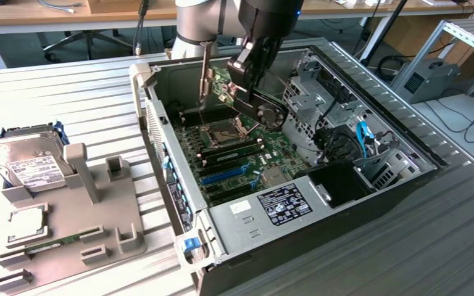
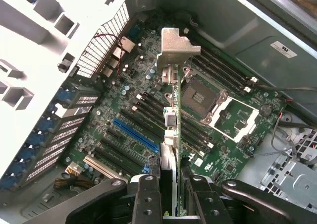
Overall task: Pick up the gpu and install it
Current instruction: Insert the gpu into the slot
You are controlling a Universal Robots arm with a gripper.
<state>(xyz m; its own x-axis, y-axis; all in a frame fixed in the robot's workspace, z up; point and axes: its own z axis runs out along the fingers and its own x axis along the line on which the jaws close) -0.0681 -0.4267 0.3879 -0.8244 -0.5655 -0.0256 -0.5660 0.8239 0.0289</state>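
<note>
- Exterior view: gpu (image 1: 253,106) already picked up, up in the air over the motherboard (image 1: 237,154), inside the open computer case (image 1: 344,185). Not plugged in yet.
- Arm reaching down from above, gripper (image 1: 245,86) pointing into the case.
- Wrist view: gripper (image 2: 171,184) squeezing the gpu (image 2: 171,120) by its edge, silver bracket (image 2: 177,48) at the far end.

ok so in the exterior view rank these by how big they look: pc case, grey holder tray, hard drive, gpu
1. pc case
2. grey holder tray
3. hard drive and gpu: they look alike, and the gpu is partly covered, so unranked
</note>
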